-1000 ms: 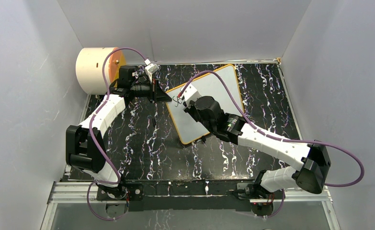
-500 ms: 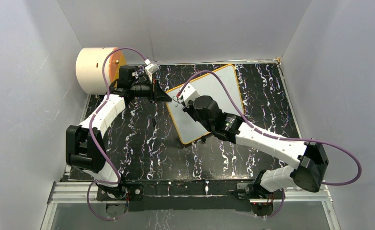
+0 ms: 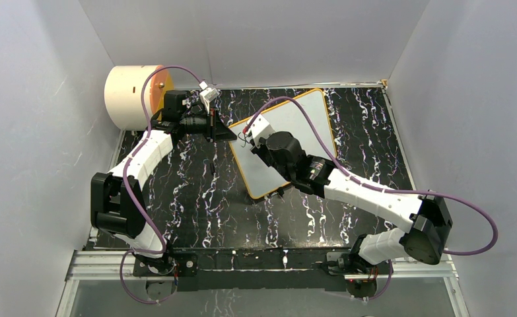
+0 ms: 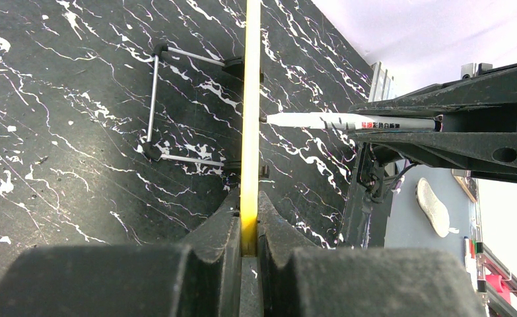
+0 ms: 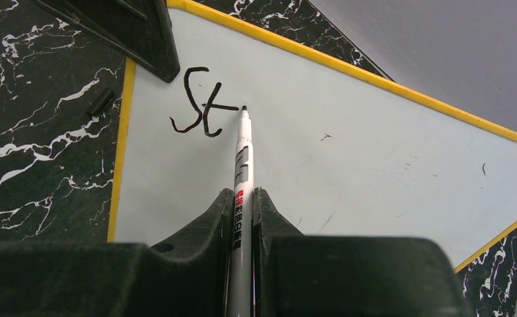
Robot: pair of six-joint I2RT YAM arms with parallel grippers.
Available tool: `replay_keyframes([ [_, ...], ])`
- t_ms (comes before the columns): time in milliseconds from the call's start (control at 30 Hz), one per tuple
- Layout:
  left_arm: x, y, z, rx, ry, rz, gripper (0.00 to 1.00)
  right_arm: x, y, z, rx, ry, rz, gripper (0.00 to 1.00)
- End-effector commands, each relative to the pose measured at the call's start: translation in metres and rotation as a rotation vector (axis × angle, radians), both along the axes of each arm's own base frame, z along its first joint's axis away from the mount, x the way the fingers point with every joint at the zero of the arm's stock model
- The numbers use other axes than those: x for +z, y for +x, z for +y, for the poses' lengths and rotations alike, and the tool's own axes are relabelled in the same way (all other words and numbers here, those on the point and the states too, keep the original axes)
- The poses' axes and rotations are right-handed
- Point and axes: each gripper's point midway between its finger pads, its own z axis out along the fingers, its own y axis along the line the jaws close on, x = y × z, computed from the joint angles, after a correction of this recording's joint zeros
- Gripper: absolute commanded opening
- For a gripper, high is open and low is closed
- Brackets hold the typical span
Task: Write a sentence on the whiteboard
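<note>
Upper centre of the frame, the whiteboard (image 3: 308, 115) sits on the counter (image 3: 196, 191), its yellow edge pinched by the left gripper (image 4: 249, 221) to steady it, while the right gripper (image 5: 243, 198), clamped on a marker (image 5: 243, 148), sets the tip beside "St" (image 5: 199, 109), apparently mid-sentence.

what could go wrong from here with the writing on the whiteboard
The left gripper pinches only the thin yellow frame of the whiteboard. Pen pressure could make the board slip or pivot in that grip and skew the letters.

The marker sticks well out of the right gripper. It might tilt between the fingers, so the strokes could wobble or the tip could lift off the board.
</note>
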Motion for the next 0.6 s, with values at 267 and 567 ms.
replay_keyframes([
  [267,-0.004,-0.01,0.001,-0.023,0.004,0.011,0.0,0.026,0.008,0.004,-0.02,0.057,-0.033,0.0],
  [567,-0.003,-0.01,0.001,-0.024,0.003,0.008,0.0,0.013,0.0,-0.006,-0.026,0.02,0.017,0.0],
])
